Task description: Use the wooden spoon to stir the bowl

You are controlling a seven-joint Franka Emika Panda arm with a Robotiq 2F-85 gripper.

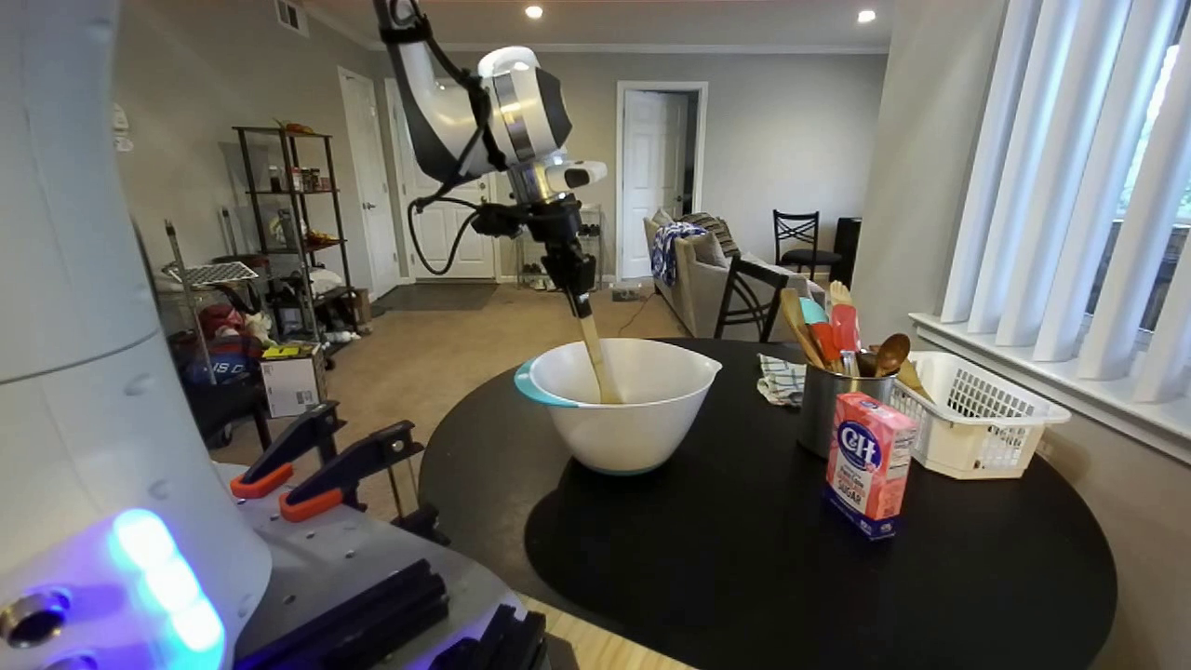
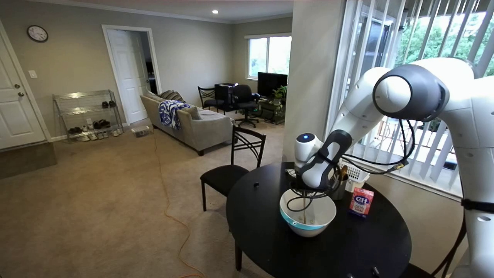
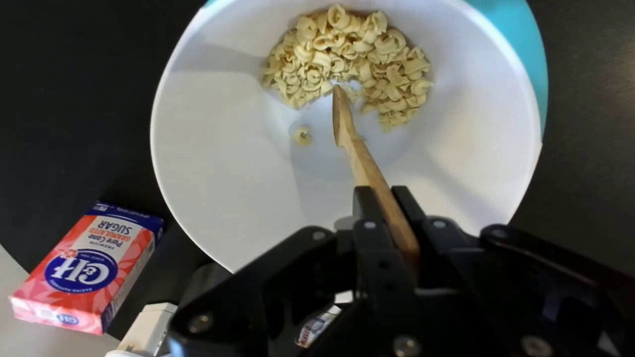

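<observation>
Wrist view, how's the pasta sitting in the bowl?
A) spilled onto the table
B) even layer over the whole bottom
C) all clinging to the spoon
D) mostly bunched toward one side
D: the wrist view shows the pasta massed toward one side of the bowl, bare white beyond it, and a lone piece lying apart.

Home living rm — sofa (image 2: 212,131) w/ throw (image 2: 170,112), shoe rack (image 2: 83,111), wall clock (image 2: 37,33).
</observation>
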